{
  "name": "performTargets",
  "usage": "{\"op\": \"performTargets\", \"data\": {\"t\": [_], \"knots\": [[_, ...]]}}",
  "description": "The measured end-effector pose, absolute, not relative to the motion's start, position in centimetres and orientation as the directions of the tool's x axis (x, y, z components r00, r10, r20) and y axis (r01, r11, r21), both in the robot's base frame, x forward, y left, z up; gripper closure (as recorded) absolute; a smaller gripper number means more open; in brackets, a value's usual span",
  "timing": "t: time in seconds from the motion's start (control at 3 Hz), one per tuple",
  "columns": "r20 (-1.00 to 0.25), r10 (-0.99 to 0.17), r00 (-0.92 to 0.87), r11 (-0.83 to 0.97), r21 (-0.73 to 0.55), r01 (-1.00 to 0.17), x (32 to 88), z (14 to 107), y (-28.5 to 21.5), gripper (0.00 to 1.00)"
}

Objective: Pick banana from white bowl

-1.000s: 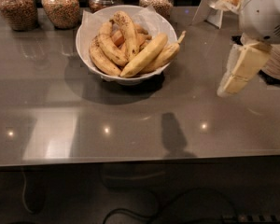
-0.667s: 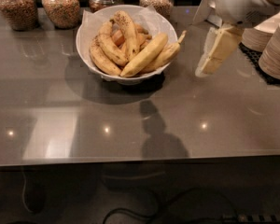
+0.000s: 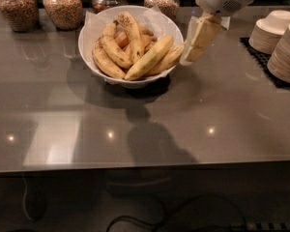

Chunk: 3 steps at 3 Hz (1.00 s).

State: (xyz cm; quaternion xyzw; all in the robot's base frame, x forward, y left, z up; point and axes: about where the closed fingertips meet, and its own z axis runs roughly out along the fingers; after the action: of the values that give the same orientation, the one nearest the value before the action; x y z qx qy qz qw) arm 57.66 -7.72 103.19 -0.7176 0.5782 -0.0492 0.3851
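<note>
The white bowl [image 3: 83, 52], lined with thin white paper, stands at the back centre of the grey table and holds several bananas. The banana [image 3: 150, 57], long, nearly straight and pale yellow, lies diagonally across the bowl's front right, its upper end toward the right rim. Shorter brown-speckled bananas [image 3: 113, 50] lie beside and behind it. My gripper [image 3: 199, 41] hangs from the white arm at the upper right, just right of the bowl's rim and next to the bananas' right ends. It holds nothing that I can see.
Several glass jars of grains [image 3: 63, 5] line the table's back edge behind the bowl. Stacks of small cream bowls [image 3: 274, 29] stand on a black mat [image 3: 261, 57] at the right. The table's front edge runs across the lower part of the view.
My gripper has moved left and toward the back, from the table's right side to just beside the bowl's right rim. The bowl and bananas have not moved.
</note>
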Motion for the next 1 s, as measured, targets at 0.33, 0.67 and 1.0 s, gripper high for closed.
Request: {"op": "performTargets", "data": {"t": [0.33, 0.67, 1.0], "knots": [[-0.290, -0.881, 0.373, -0.116, -0.632, -0.767, 57.9, 101.9, -7.4, 0.00], [-0.221, -0.877, 0.427, -0.202, -0.635, -0.746, 58.6, 100.1, -6.9, 0.00], [-0.205, -0.860, 0.467, -0.252, -0.626, -0.738, 59.2, 98.4, -5.7, 0.18]]}}
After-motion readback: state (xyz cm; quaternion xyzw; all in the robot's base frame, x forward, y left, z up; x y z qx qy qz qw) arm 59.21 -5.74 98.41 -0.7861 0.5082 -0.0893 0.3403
